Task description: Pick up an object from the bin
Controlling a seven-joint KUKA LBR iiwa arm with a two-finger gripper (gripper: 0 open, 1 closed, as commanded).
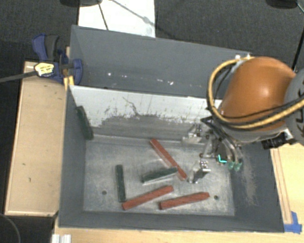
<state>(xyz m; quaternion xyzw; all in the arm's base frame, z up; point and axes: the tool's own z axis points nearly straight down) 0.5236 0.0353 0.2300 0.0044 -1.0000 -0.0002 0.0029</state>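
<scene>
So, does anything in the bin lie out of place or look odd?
One dark green stick rests on the bin's left slanted wall, apart from the rest. The other red and green sticks lie scattered on the floor. Nothing looks broken.

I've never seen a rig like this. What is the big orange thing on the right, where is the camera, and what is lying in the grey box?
A single camera looks down into a grey metal bin from above and a little to one side. The orange dome is a cover on the wrist of a robot arm that comes in from the right. Below it hangs the gripper, the arm's two-finger hand, low over the bin's floor.

Six small sticks lie in the bin. There is a slanted red-brown stick and two more red-brown ones nearer the front. The middle green stick and an upright green stick are also on the floor. Another green stick rests on the left slope.

The gripper is nearest the slanted red-brown stick. I can't tell whether it holds anything.
</scene>
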